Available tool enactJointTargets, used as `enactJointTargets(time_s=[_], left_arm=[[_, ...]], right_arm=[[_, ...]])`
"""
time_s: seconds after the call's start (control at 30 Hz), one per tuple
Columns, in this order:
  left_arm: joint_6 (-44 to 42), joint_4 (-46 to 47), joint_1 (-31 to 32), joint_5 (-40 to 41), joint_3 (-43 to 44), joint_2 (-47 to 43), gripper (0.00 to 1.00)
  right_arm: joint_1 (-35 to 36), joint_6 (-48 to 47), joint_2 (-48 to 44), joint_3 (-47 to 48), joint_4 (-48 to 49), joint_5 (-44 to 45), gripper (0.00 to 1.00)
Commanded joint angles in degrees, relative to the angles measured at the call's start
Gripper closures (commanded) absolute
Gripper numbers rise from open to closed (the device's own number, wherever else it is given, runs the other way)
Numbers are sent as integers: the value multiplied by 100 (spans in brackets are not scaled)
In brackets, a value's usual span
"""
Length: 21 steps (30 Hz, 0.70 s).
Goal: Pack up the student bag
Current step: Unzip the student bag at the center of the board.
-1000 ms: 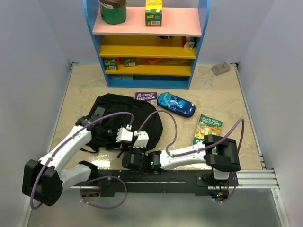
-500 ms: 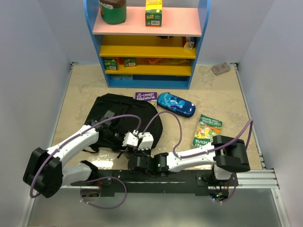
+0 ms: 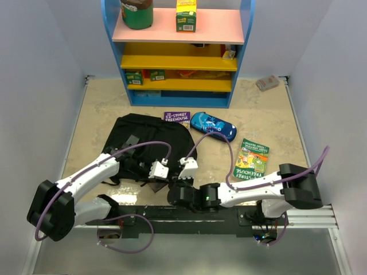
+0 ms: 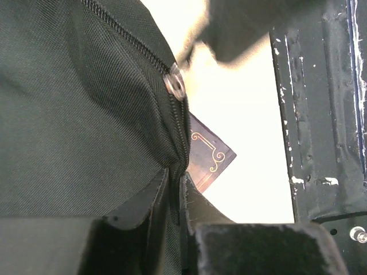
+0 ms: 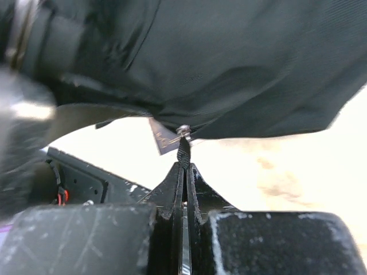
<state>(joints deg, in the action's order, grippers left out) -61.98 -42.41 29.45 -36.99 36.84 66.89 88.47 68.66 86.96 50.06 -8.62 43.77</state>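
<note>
Seam pinned, zip can open
Left pincer (image 4: 176, 192) just clenched on the student bag (image 4: 69, 114); right pincer (image 5: 184, 172) grasps the zipper pull (image 5: 183, 148).

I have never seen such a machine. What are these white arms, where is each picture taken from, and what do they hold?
These are two robot arms at a table. One picture looks down from above; two come from wrist cameras. On the table lie a black bag, a purple book, a green book and a blue pencil case; a shelf stands behind. The left gripper pinches the bag's zipper edge. The right gripper is shut on the zip pull.
</note>
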Motion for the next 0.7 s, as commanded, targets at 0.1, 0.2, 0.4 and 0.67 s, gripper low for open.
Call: enactJointTargets(time_s=[0.1, 0.2, 0.4, 0.67], left_arm=[[-209, -73, 17, 368, -168, -405, 91], [-419, -240, 17, 430, -195, -580, 94], [-947, -706, 17, 614, -195, -835, 100], [-1492, -1313, 25, 878, -55, -1125, 99]], right_arm=[[-452, -151, -1040, -260, -516, 563, 100], [-786, -449, -1382, -295, -640, 484, 100], [-1770, -1179, -1770, -374, -711, -166, 100], [-2483, -2075, -1445, -252, -536, -676, 100]])
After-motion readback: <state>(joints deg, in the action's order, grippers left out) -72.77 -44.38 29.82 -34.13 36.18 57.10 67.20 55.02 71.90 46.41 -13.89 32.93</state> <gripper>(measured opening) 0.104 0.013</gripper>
